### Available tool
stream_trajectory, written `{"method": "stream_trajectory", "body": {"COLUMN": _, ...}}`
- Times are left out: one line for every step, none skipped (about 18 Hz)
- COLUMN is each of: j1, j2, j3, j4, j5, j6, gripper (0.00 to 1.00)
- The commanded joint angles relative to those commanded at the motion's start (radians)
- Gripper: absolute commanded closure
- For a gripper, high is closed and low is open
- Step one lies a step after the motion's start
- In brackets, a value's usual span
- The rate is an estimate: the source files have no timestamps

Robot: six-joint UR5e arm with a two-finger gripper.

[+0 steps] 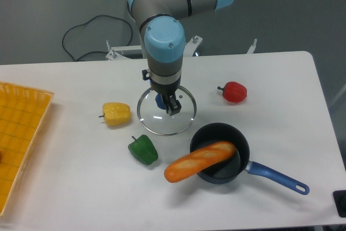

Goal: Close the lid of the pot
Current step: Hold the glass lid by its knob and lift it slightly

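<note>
The lid [157,123] is a clear glass disc with a metal rim, held up by my gripper above the table's middle, left of and behind the pot. Its blue knob [160,100] shows just left of the fingers. My gripper [171,105] points straight down at the lid's centre, with the jaws close together at the knob. The pot [238,160] is dark, stands at the front right, and its blue handle [278,178] points right and forward. An orange bread loaf [197,160] lies across the pot's rim, sticking out to the left.
A yellow pepper [116,114] lies left of the lid, a green pepper [143,150] in front of it, and a red pepper [234,92] to its right. A yellow basket [21,133] sits at the left edge. Cables lie behind the table.
</note>
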Motion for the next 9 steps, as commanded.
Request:
{"method": "stream_trajectory", "body": {"j1": 0.000, "j2": 0.002, "j3": -0.002, "j4": 0.002, "j5": -0.002, "j6": 0.000, "gripper": 0.83}}
{"method": "stream_trajectory", "body": {"j1": 0.002, "j2": 0.002, "j3": 0.000, "j4": 0.002, "j5": -0.002, "j6": 0.000, "gripper": 0.83}}
{"method": "stream_trajectory", "body": {"j1": 0.002, "j2": 0.002, "j3": 0.002, "j4": 0.000, "j5": -0.002, "j6": 0.000, "gripper": 0.83}}
{"method": "stream_trajectory", "body": {"j1": 0.005, "j2": 0.002, "j3": 0.006, "j4": 0.000, "j5": -0.002, "j6": -0.002, "gripper": 0.83}}
{"method": "stream_trajectory", "body": {"j1": 0.006, "j2": 0.002, "j3": 0.008, "j4": 0.000, "j5": -0.002, "j6": -0.003, "gripper": 0.83}}
{"method": "stream_trajectory", "body": {"j1": 0.006, "j2": 0.002, "j3": 0.009, "j4": 0.000, "j5": -0.005, "j6": -0.011, "gripper": 0.83}}
{"method": "stream_trajectory", "body": {"j1": 0.005, "j2": 0.002, "j3": 0.014, "j4": 0.000, "j5": -0.005, "j6": -0.015, "gripper": 0.83}}
{"method": "stream_trajectory", "body": {"j1": 0.006, "j2": 0.002, "j3": 0.015, "j4": -0.002, "j5": -0.006, "j6": -0.015, "gripper": 0.83}}
{"method": "stream_trajectory", "body": {"j1": 0.006, "j2": 0.002, "j3": 0.015, "j4": -0.002, "j5": -0.006, "j6": -0.015, "gripper": 0.83}}
